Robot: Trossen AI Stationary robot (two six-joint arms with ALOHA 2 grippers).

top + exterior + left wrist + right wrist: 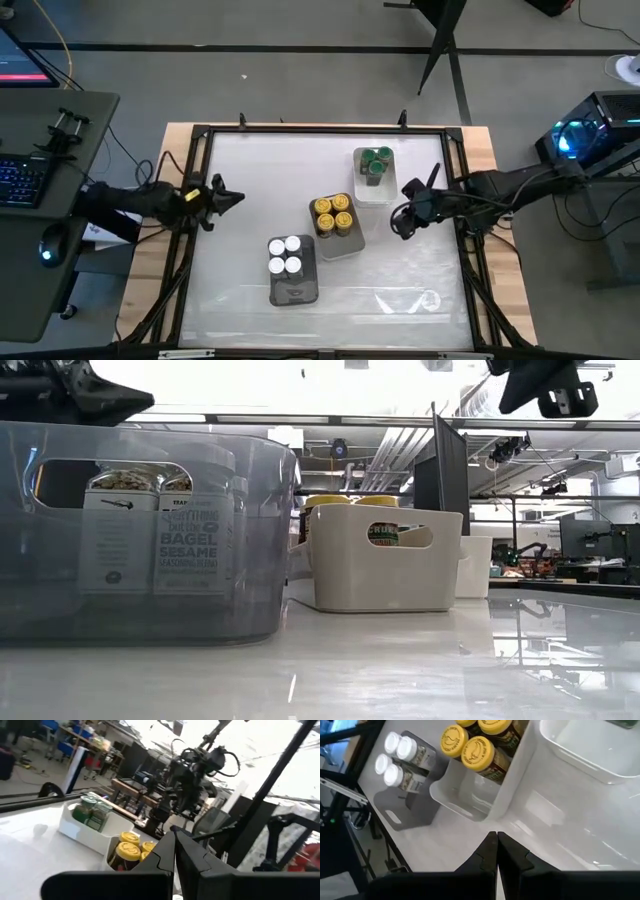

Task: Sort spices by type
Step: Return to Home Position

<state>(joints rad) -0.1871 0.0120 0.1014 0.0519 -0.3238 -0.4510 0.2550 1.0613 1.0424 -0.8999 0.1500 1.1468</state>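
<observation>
Right gripper (492, 838) is closed and empty, yellow jars (476, 751) just ahead; left gripper (173, 836) is likewise closed. These look light, rigid, slick: pinch below the lid.

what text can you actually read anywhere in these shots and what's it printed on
"but the BAGEL SESAME": label of a white-lidded jar in the dark tray, low view.
Smaller print on that label: too blurred.
Yellow-lidded jar label, through the handle hole of the white tray: blurred.
Green-lidded jars: labels too small.
</observation>
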